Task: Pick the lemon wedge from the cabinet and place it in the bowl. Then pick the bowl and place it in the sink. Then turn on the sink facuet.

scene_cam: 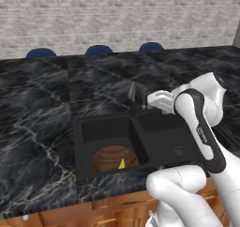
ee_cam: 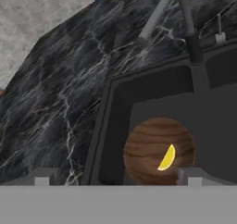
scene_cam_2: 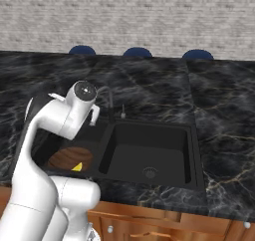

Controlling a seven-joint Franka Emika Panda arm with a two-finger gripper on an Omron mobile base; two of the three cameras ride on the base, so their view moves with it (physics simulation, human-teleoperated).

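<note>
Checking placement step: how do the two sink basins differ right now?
The left basin holds the wooden bowl with the lemon wedge lying in it; the right basin holds nothing, so its round drain shows on the bare floor. In the right base view the arm partly covers the left basin, while the right basin is in full sight. Both are black, deep and square-cornered, set side by side in the dark marbled counter.

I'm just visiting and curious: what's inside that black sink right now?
In the sink's left basin sits the wooden bowl, with the lemon wedge lying in it. The right basin shows just a drain. The basin floor under the bowl is covered, and the arm hides part of the sink.
</note>
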